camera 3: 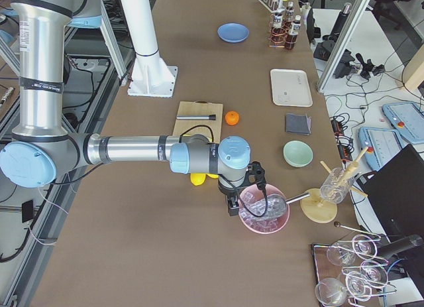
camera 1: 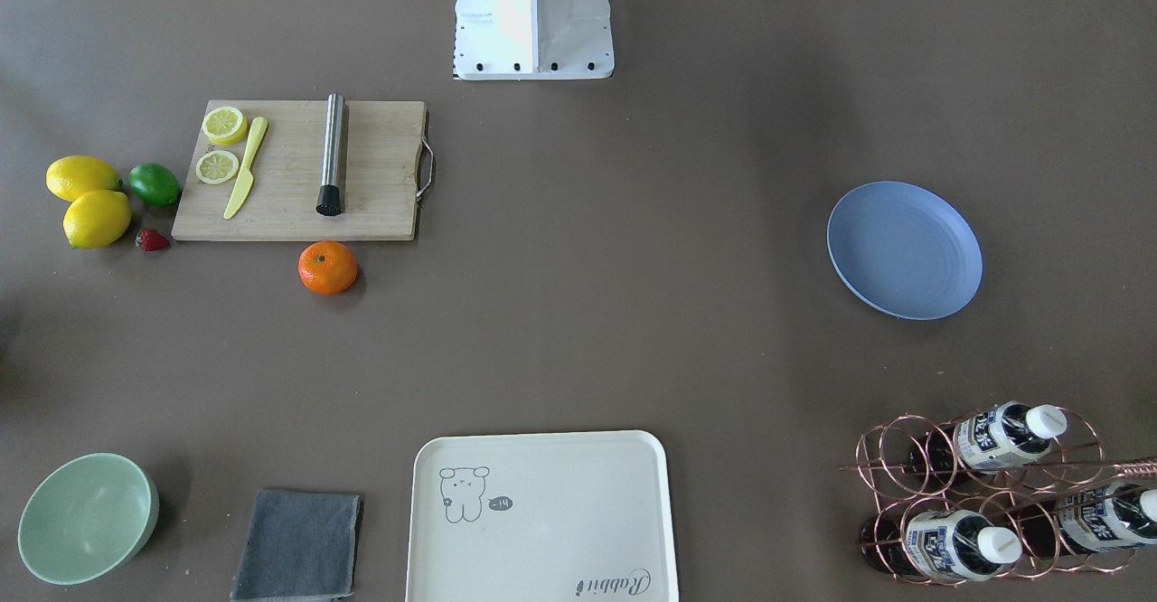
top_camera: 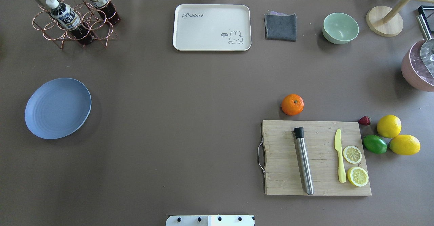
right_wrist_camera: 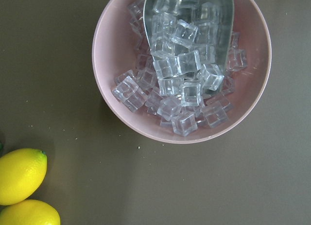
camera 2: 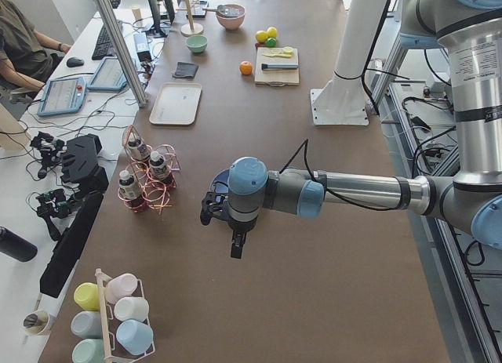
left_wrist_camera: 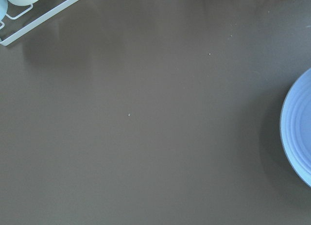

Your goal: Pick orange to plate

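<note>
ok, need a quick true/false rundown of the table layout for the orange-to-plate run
The orange sits on the cutting board. False: it rests on the table, just off the board's edge.
The blue plate is empty. True.
Two lemon slices lie on the board beside the yellow knife. True.
The lime is in the green bowl. False: it lies on the table by the two lemons; the bowl is empty.
The pink bowl holds ice cubes. True.
</note>
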Action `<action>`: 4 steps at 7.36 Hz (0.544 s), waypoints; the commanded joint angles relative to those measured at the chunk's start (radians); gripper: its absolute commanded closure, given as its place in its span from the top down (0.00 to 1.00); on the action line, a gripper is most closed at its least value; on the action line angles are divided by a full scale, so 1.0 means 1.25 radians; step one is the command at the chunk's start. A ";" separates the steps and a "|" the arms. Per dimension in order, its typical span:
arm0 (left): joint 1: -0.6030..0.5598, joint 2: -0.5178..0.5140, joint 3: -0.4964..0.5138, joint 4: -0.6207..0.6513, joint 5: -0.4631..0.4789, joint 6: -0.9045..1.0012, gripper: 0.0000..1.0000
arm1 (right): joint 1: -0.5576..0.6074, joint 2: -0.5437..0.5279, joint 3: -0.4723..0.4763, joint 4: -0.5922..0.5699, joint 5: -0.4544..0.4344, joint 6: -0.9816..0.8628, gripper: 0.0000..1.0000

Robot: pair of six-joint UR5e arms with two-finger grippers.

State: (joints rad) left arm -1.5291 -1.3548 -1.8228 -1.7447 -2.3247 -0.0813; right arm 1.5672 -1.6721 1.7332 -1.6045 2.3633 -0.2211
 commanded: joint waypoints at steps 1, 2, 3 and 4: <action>0.085 -0.003 0.027 -0.119 -0.001 -0.155 0.98 | -0.001 0.001 0.001 0.000 0.004 -0.004 1.00; 0.150 -0.016 0.067 -0.212 0.001 -0.241 0.98 | -0.001 0.001 0.004 0.000 0.008 -0.005 1.00; 0.210 -0.038 0.127 -0.336 0.005 -0.353 0.98 | -0.001 -0.008 0.011 0.001 0.015 -0.002 1.00; 0.270 -0.058 0.200 -0.458 0.009 -0.449 0.97 | -0.001 -0.012 0.017 0.000 0.037 0.004 1.00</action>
State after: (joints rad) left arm -1.2897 -1.3960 -1.6770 -2.1256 -2.3192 -0.4813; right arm 1.5663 -1.6796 1.7452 -1.6039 2.3840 -0.2232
